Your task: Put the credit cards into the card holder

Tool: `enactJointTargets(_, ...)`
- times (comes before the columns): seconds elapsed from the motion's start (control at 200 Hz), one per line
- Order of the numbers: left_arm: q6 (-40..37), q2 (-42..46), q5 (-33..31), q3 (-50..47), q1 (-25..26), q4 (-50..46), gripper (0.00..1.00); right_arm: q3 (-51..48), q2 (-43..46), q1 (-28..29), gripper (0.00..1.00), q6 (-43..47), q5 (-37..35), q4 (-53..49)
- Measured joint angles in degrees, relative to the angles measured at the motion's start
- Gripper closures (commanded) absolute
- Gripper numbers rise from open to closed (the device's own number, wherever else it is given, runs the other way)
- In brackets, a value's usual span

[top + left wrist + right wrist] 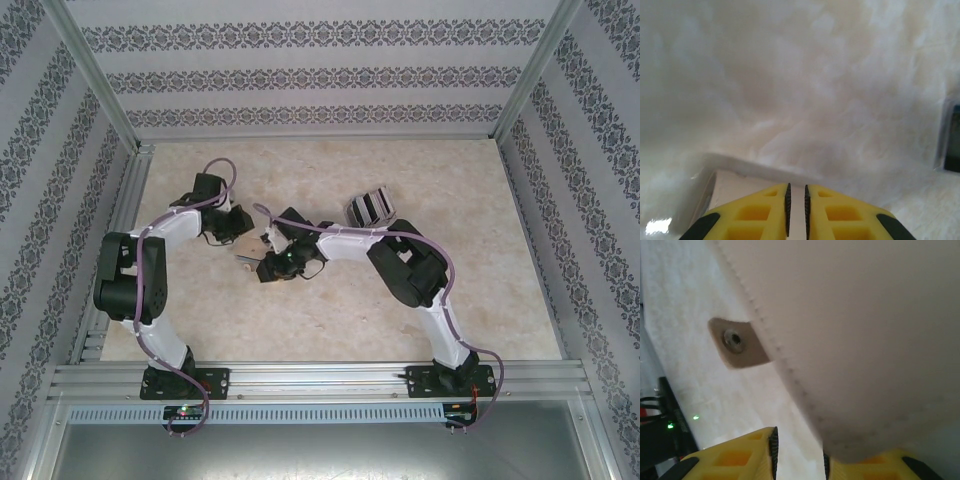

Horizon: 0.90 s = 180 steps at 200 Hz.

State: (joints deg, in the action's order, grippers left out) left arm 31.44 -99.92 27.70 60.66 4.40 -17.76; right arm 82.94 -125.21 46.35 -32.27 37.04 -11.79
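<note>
Getting card (740,186) into holder (865,340)
My left fingers (760,215) nearly shut, grip unclear; right fingers (735,457) part-open by holder: steady it first.

Beige stitched card holder (865,340) with its snap tab (737,342) out; grey, dark-striped credit cards (370,207) lie well apart.

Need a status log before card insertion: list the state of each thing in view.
Left end effector: fingers almost together, grip unclear.
Right end effector: fingers apart, grip unclear.
Beige stitched leather card holder: snap tab unfastened, edge overlapping one finger of that end effector.
Grey striped flat item: lying on the table, untouched.
</note>
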Motion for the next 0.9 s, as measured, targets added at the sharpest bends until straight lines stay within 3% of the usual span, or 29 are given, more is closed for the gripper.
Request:
enactJointTargets(0.275, 1.3, 4.8, 1.0, -10.6, 0.0, 4.5, 0.82, 2.4, 0.0, -6.5, 0.67, 1.0, -2.5, 0.7)
enactJointTargets(0.465, 3.8, 9.2, 1.0, -15.2, 0.0, 6.4, 0.82, 2.4, 0.2, -7.6, 0.67, 2.7, -2.7, -1.3)
enactJointTargets(0.729, 5.4, 13.6, -0.8, -19.6, 0.0, 7.3, 0.83, 5.5, 7.1, -2.2, 0.65, 10.2, -4.9, -13.8)
enactJointTargets(0.899, 5.5, 14.1, -2.3, -21.5, 0.0, 8.8, 0.84, 12.0, 6.2, 2.3, 0.66, 15.8, -6.8, -18.3)
